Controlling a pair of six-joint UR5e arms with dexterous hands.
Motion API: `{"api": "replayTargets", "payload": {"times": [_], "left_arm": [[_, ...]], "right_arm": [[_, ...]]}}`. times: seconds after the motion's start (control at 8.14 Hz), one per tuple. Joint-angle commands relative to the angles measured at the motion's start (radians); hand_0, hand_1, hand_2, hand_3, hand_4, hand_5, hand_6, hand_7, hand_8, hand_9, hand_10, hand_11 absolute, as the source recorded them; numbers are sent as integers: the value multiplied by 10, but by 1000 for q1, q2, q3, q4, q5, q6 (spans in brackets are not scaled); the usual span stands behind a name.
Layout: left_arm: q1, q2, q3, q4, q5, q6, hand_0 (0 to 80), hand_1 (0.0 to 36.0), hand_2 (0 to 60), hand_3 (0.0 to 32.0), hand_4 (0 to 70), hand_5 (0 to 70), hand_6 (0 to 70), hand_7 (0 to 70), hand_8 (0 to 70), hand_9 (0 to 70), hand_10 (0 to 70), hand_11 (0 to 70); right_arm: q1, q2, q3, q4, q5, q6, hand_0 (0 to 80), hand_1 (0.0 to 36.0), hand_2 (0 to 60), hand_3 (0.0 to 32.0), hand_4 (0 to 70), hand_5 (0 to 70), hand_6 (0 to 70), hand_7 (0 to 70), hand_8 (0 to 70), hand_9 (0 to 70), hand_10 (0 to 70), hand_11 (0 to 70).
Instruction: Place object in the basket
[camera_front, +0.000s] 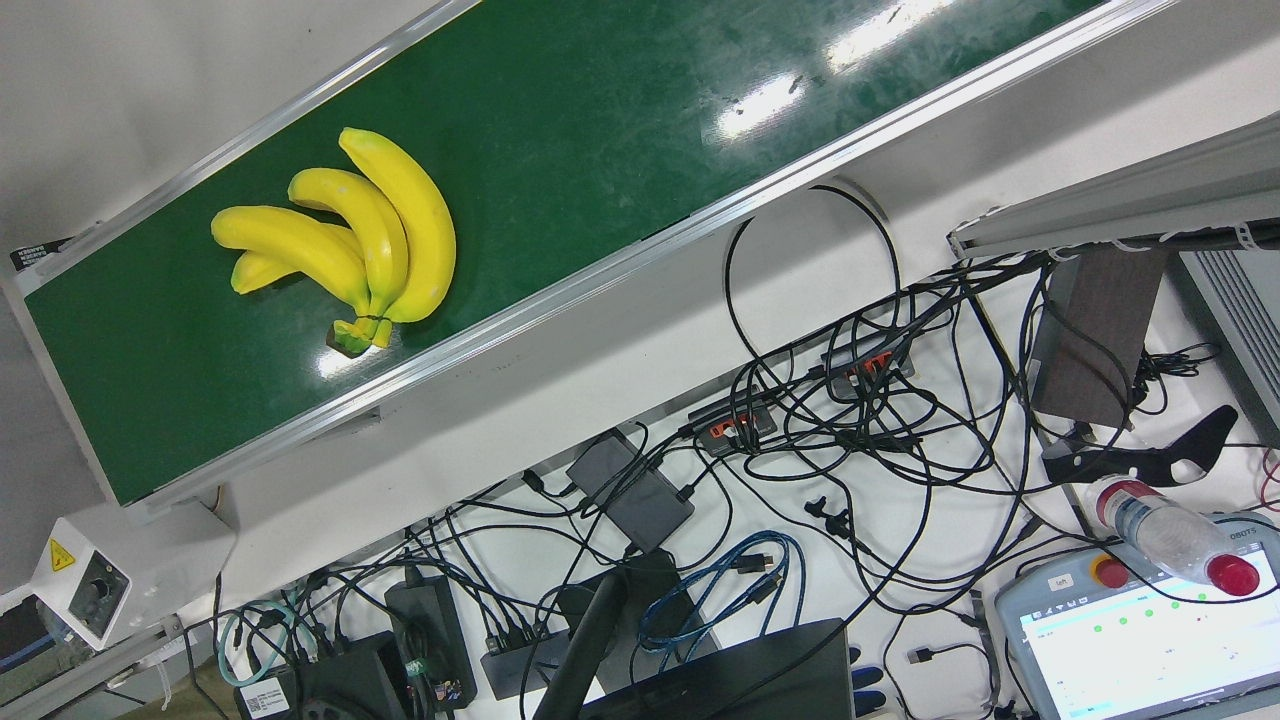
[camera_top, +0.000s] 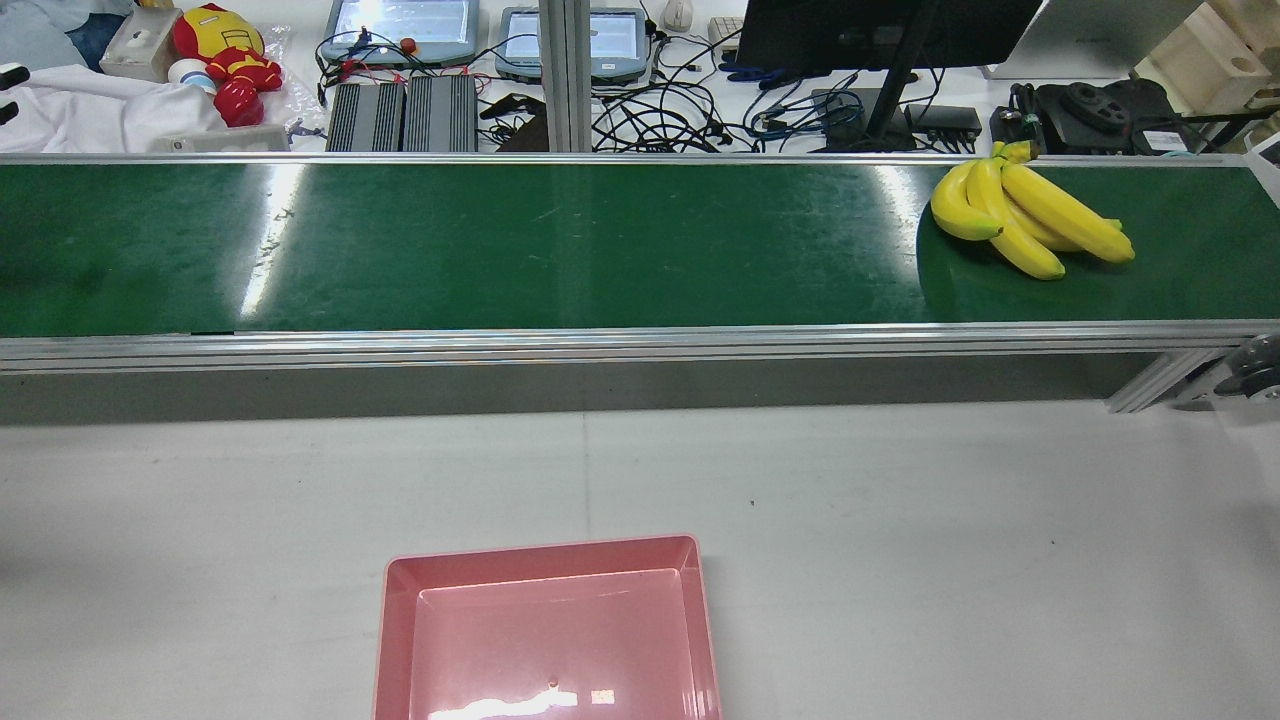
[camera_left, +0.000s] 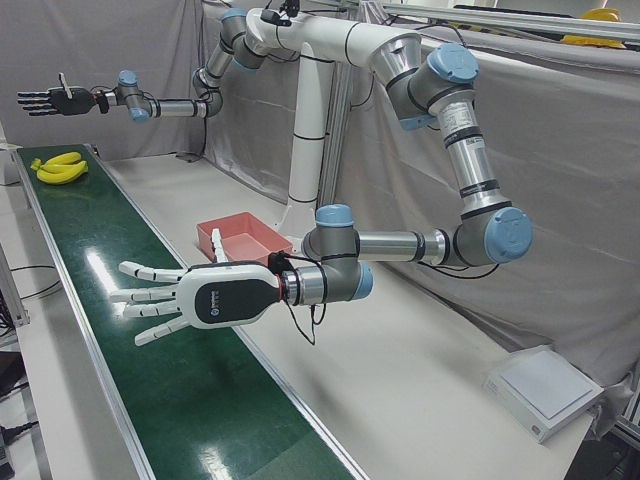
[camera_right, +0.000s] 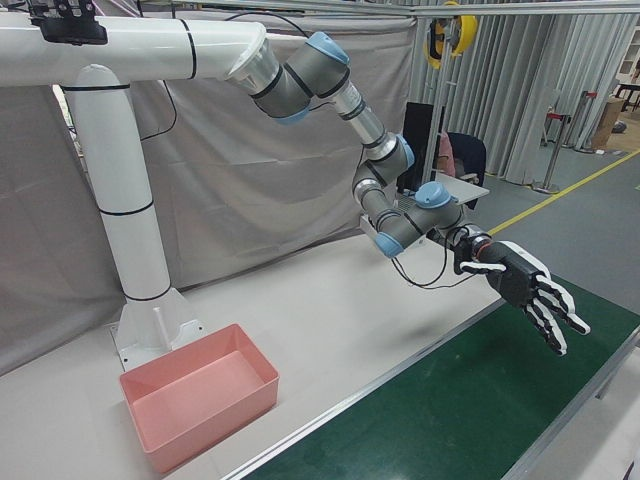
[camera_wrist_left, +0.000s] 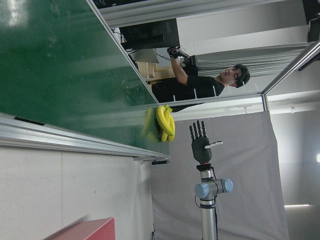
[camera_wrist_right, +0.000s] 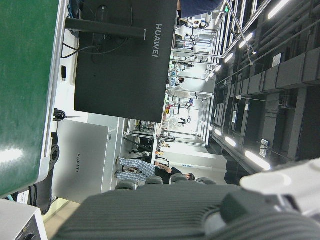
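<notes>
Bananas (camera_top: 1030, 215) lying on green belt (camera_top: 560, 245), far right end | left robot hand (camera_left: 190, 297) flat, splayed, empty above belt | right robot hand (camera_right: 528, 291) outstretched, spread, empty | pink basket (camera_top: 548, 630) on tabletop (camera_top: 900, 540)

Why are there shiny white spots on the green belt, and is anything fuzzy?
Front view: lamp glare streaks the green belt, while the bananas stay sharp. Rear view: a pale glare stripe crosses the belt's left part, and the pink basket floor gleams. Right hand view: the right hand is close and blurry.
</notes>
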Motion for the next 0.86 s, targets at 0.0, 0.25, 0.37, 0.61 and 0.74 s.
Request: {"api": "replayTargets", "payload": {"times": [0.0, 0.25, 0.37, 0.61, 0.74], "left_arm": [[1, 5, 0, 0, -2, 11, 511, 104, 0, 142, 76, 161, 22, 53, 116, 98, 1, 16], [1, 6, 2, 0, -4, 55, 533, 123, 0, 194, 39, 165, 7, 53, 105, 92, 13, 37], [3, 0, 2, 0, -4, 60, 595, 194, 0, 192, 31, 154, 2, 60, 100, 93, 24, 60], [3, -7, 2, 0, -5, 63, 800, 301, 67, 178, 34, 138, 3, 66, 89, 100, 49, 107], [1, -7, 3, 0, -5, 63, 704, 246, 0, 176, 43, 145, 8, 66, 97, 104, 41, 90]], "right_arm": [[0, -1, 2, 0, 0, 1, 0, 0, 0, 0, 0, 0, 0, 0, 0, 0, 0, 0], [0, -1, 2, 0, 0, 1, 0, 0, 0, 0, 0, 0, 0, 0, 0, 0, 0, 0], [0, -1, 0, 0, 0, -1, 0, 0, 0, 0, 0, 0, 0, 0, 0, 0, 0, 0], [0, 0, 0, 0, 0, -1, 0, 0, 0, 0, 0, 0, 0, 0, 0, 0, 0, 0], [0, -1, 0, 0, 0, -1, 0, 0, 0, 0, 0, 0, 0, 0, 0, 0, 0, 0]]}}
